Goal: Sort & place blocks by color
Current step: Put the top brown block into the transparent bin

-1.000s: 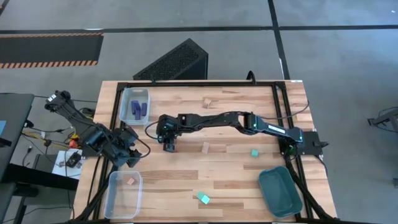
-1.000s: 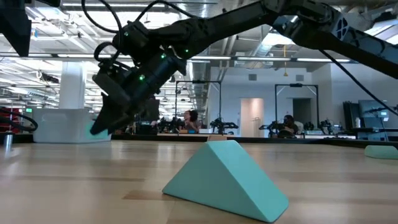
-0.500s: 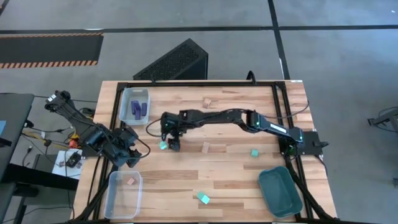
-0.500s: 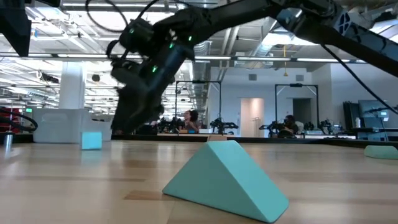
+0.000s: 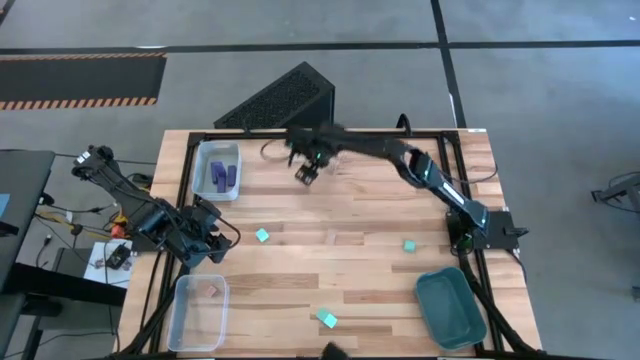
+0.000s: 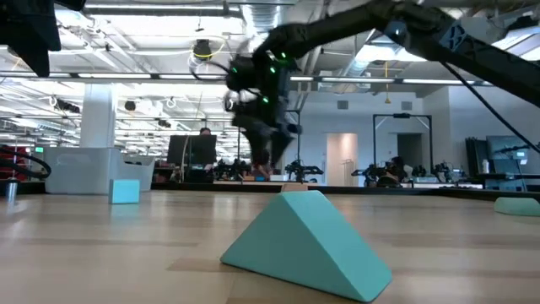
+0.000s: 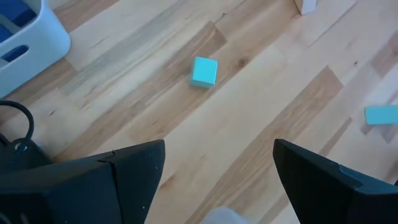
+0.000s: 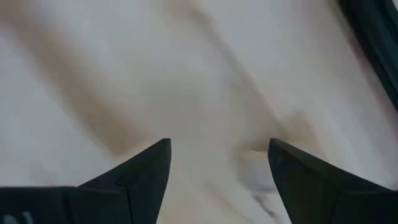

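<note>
My right gripper (image 5: 305,172) hangs open and empty above the far middle of the table; it also shows in the low view (image 6: 263,156) and in its wrist view (image 8: 217,146). A light teal cube (image 5: 262,236) rests flat on the table left of centre, and shows in the left wrist view (image 7: 204,71) and the low view (image 6: 124,191). A second teal cube (image 5: 409,245) lies right of centre. A teal wedge (image 5: 327,319) lies near the front edge, close in the low view (image 6: 304,241). My left gripper (image 5: 208,240) waits open at the table's left edge.
A clear bin (image 5: 218,168) holding dark blue bars stands at the far left. A second clear bin (image 5: 198,310) with a tan piece (image 5: 210,290) stands at the near left. A dark teal tray (image 5: 450,308) stands at the near right. A pale tan piece (image 5: 332,237) lies mid-table.
My right gripper has let go of the teal cube left of centre, and the cube now rests on the table. The gripper has then risen and swung quickly toward the table's far edge, away from the cube.
</note>
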You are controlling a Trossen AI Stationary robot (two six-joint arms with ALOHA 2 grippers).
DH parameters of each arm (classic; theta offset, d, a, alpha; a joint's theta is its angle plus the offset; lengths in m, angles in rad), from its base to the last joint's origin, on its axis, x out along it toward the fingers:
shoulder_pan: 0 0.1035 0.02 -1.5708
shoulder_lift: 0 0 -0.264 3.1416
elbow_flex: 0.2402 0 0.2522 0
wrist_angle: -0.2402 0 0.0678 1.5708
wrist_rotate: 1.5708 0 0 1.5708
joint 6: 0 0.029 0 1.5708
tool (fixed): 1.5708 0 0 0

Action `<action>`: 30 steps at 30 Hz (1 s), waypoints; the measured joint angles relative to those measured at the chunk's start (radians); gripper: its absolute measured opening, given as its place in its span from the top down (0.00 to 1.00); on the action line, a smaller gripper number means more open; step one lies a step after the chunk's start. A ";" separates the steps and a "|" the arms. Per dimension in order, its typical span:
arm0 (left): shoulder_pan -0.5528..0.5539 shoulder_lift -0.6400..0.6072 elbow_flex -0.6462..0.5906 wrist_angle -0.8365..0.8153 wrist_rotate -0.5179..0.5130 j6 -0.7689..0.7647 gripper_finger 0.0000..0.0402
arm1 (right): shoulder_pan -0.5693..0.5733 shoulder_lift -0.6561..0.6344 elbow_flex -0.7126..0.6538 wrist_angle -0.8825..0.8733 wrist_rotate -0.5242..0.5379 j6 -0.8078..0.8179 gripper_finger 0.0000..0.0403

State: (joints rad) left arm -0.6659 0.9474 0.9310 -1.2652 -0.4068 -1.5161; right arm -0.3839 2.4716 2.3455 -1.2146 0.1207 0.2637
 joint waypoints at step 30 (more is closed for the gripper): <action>0.000 0.002 0.000 -0.001 -0.044 0.001 0.29 | -0.130 0.004 -0.093 -0.151 -0.302 -0.122 0.68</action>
State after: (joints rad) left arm -0.6659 0.9493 0.9310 -1.2659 -0.4507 -1.5156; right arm -0.5136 2.4752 2.2520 -1.3659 -0.1810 0.1422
